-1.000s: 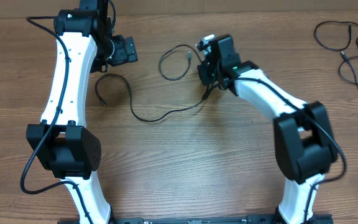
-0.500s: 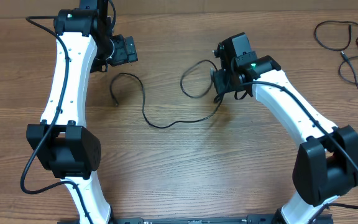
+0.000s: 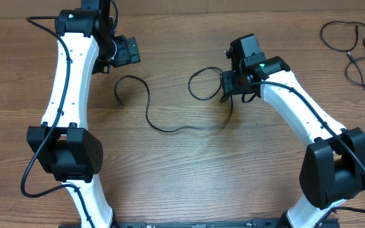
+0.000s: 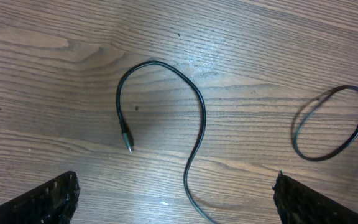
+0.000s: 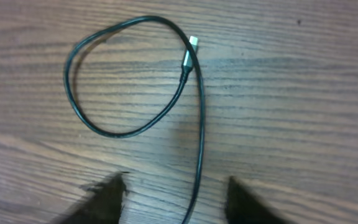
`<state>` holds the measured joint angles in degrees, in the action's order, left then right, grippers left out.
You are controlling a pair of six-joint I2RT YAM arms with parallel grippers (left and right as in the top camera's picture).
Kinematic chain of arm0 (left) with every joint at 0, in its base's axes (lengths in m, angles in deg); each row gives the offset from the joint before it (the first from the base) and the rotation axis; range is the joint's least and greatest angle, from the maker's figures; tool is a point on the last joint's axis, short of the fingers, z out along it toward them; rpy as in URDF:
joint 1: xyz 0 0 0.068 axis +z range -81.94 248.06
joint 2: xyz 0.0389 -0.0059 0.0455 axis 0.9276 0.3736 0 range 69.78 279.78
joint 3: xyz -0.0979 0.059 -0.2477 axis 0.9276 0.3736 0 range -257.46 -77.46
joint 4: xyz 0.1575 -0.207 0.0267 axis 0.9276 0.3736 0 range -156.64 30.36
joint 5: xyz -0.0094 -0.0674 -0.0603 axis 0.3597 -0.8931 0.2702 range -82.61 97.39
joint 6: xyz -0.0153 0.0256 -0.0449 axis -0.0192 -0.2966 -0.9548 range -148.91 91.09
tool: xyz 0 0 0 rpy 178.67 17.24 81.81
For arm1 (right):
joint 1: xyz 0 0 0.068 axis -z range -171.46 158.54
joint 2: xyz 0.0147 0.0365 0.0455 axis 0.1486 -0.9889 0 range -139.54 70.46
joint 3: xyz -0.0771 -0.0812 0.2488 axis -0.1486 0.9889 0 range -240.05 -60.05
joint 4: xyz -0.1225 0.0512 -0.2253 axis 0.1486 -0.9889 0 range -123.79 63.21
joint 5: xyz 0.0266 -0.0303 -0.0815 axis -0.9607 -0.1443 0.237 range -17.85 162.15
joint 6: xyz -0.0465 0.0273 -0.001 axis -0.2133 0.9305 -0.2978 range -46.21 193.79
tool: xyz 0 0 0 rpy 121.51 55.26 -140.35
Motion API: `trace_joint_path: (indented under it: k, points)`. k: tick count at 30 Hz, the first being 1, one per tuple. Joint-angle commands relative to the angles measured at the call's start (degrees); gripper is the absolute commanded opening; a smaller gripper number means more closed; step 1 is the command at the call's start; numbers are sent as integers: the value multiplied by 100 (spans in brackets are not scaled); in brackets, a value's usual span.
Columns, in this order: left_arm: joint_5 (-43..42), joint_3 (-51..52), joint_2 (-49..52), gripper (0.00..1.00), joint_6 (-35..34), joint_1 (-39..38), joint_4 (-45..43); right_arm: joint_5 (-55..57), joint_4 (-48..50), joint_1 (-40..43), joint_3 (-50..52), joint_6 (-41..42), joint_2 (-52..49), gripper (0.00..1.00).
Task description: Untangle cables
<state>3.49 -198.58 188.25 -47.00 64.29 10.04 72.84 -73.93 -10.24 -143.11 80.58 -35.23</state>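
The right arm stretches forward and bends inward. The right gripper (image 3: 229,86) points down at the wooden table (image 3: 189,177), its fingers apart and clamping nothing. The black cable (image 3: 163,129) is still dropping onto the table, with its silver-tipped loop (image 5: 129,132) just beside that gripper. The left gripper (image 3: 129,50), well apart from the right one, hangs wide open.

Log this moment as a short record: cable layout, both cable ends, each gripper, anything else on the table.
cable: one thin black cord, slack, part of it still dropping onto the table, no knot visible
left end: dark plug, lying free
right end: silvery plug, curled back beside its own cord, forming a loop
left gripper: open, above the cord, holding nothing
right gripper: fingers apart, cord running between them, not pinched
other cords: loose black bunch at the far right edge
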Motion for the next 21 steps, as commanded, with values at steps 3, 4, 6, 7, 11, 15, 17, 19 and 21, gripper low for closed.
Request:
trace_joint_path:
  k: [3,4,6,7,11,15,17,19,21]
  points:
    - [-17,-96,-74,100,-79,-37,-7,-380,26,17,61,90,179,100]
    - [-17,-96,-74,100,-79,-37,-7,-623,24,17,61,90,179,100]
    - [-17,-96,-74,99,-79,-37,-7,-1187,26,17,61,90,179,100]
    - [-17,-96,-74,100,-79,-37,-7,-1427,31,17,61,90,179,100]
    - [-17,-96,-74,100,-79,-37,-7,-2000,9,-9,61,72,179,100]
    - [-17,-96,-74,100,-79,-37,-7,-2000,-341,-87,63,20,179,100]
    - [-17,-96,-74,100,-79,-37,-7,-1991,-586,-162,94,-459,179,100]
    - [-17,-96,-74,100,-79,-37,-7,-1989,-715,-264,190,-1211,179,100]
    - [-17,-96,-74,100,-76,-37,-7,-1989,-702,-365,354,-1991,168,98]
